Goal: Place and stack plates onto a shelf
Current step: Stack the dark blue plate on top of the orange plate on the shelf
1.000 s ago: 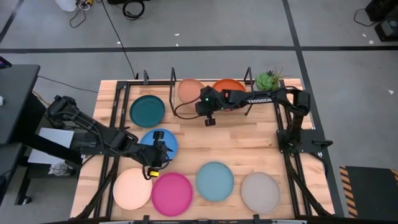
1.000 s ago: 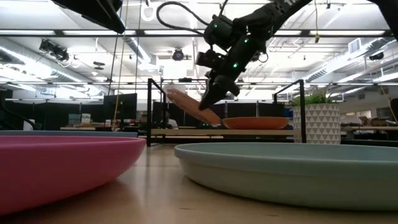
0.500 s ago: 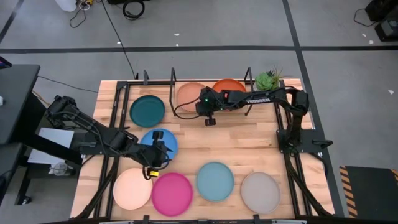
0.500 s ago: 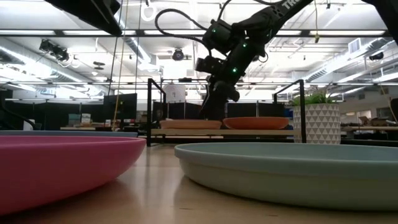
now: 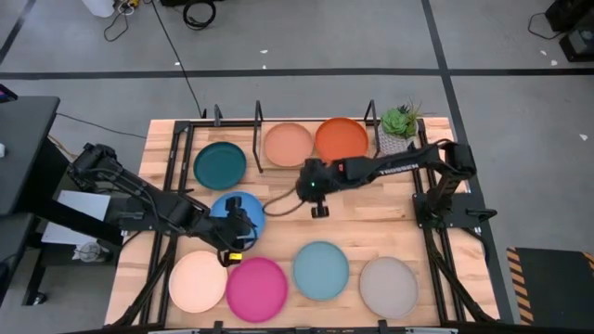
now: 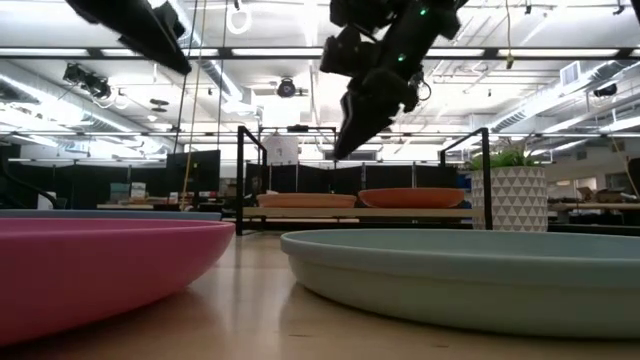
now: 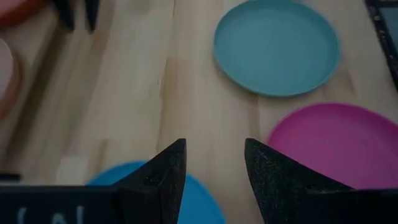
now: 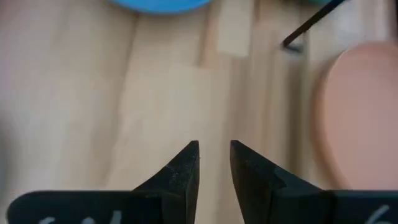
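On the shelf (image 5: 258, 141) at the far edge of the bench (image 5: 371, 218), the tan plate (image 5: 288, 144) and the orange plate (image 5: 341, 139) lie flat side by side, just apart. Six plates lie on the bench: dark teal (image 5: 220, 165) near the far left corner, blue (image 5: 238, 214) below it, and cream (image 5: 198, 282), magenta (image 5: 256, 289), light blue (image 5: 320, 270) and grey (image 5: 388, 287) along the near edge.

The right gripper (image 5: 314, 192) hangs above bare wood near the bench centre, jaws empty and only slightly parted. The left gripper (image 5: 232, 239) hovers at the near rim of the blue plate, jaws released.

Hazards:
- Both grippers work near the blue plate; a simultaneous reach risks arm contact.
- Shallow rims offer little purchase; a partial grip may let a plate tilt or slip.
- Shelf posts stand close to the plate rims; a low approach may strike them or push the seated plates.
- An off-centre stack may slide.
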`<move>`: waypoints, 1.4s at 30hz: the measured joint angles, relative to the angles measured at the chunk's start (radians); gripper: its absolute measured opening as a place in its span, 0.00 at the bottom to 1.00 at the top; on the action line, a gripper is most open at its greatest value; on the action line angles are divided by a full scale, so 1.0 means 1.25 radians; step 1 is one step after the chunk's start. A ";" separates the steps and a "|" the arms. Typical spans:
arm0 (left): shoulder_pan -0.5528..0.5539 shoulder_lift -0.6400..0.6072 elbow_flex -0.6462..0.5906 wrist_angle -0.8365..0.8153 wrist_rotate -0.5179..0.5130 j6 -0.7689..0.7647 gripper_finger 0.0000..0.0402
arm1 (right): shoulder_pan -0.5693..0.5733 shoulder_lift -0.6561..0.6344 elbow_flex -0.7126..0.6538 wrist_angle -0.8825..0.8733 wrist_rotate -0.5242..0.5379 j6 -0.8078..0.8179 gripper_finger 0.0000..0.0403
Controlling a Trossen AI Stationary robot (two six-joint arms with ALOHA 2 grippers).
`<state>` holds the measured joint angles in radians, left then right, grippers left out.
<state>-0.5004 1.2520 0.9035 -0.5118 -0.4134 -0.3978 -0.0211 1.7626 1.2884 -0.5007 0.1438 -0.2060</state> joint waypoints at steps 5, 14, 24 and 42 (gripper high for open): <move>0.002 0.080 0.000 -0.003 0.000 -0.111 0.43 | 0.067 0.002 -0.034 -0.037 0.104 0.123 0.24; 0.054 0.215 0.000 0.001 0.089 -0.252 0.43 | 0.156 0.001 -0.054 -0.066 0.226 0.208 0.24; 0.085 0.306 0.000 -0.007 0.119 -0.286 0.43 | 0.193 0.001 -0.054 -0.055 0.228 0.217 0.23; 0.082 0.309 0.001 -0.043 0.149 -0.200 0.04 | 0.221 0.001 -0.054 -0.043 0.227 0.165 0.23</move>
<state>-0.3977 1.6383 0.9051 -0.5659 -0.2276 -0.6476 0.2549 1.7641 1.2205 -0.5545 0.4278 0.0000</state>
